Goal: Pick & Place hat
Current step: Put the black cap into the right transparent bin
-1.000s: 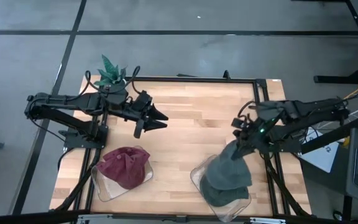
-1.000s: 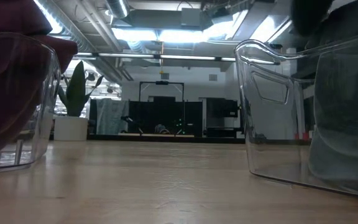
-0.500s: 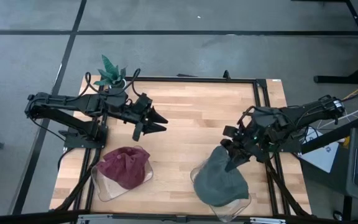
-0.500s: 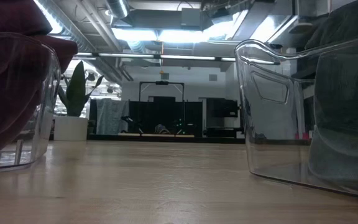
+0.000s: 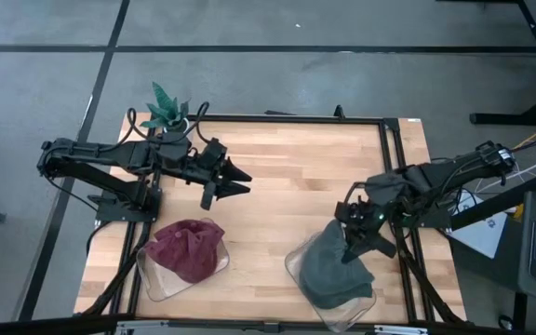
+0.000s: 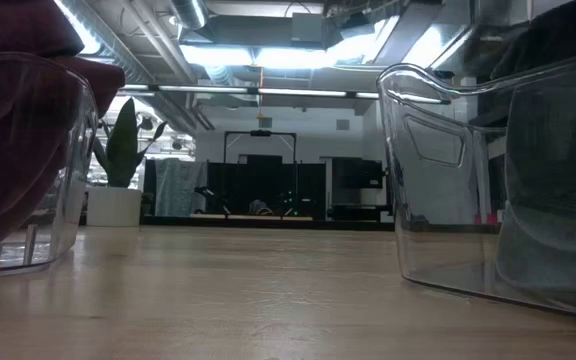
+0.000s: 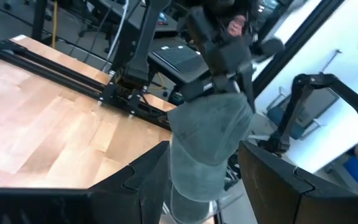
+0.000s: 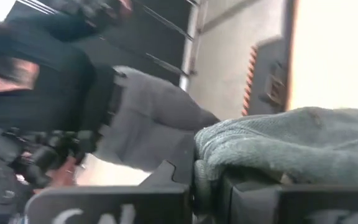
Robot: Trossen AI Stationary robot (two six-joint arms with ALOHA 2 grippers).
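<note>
A grey-green hat [image 5: 335, 268] hangs from my right gripper [image 5: 351, 247], which is shut on it above the clear bin [image 5: 294, 263] at the table's near right. Another grey-green hat lies inside that bin [image 6: 558, 210]. The left wrist view shows the held hat [image 7: 211, 134] hanging from the other arm. A maroon hat [image 5: 186, 249] lies in a second clear bin [image 5: 153, 279] at the near left. My left gripper [image 5: 242, 180] is open and holds nothing, raised above the table's far left part. My right gripper pinches a bunched fold of the hat's upper end [image 8: 229, 152] between its two fingers [image 8: 201, 180]. It comes slanting down from the table's right side. The hat hangs slack below the fingers, its lower part [image 5: 328, 284] above the clear bin.
A potted plant [image 5: 166, 108] stands at the far left corner. Bare wood [image 5: 296, 186] stretches between the two arms and the bins. A black frame [image 5: 380, 126] edges the table. A person [image 8: 123, 118] stands in the room beyond.
My right gripper has gone toward the table's near edge and a little down, rolling its wrist, still shut on the grey-green hat. The hat has sunk with it and is still held above the near right bin.
</note>
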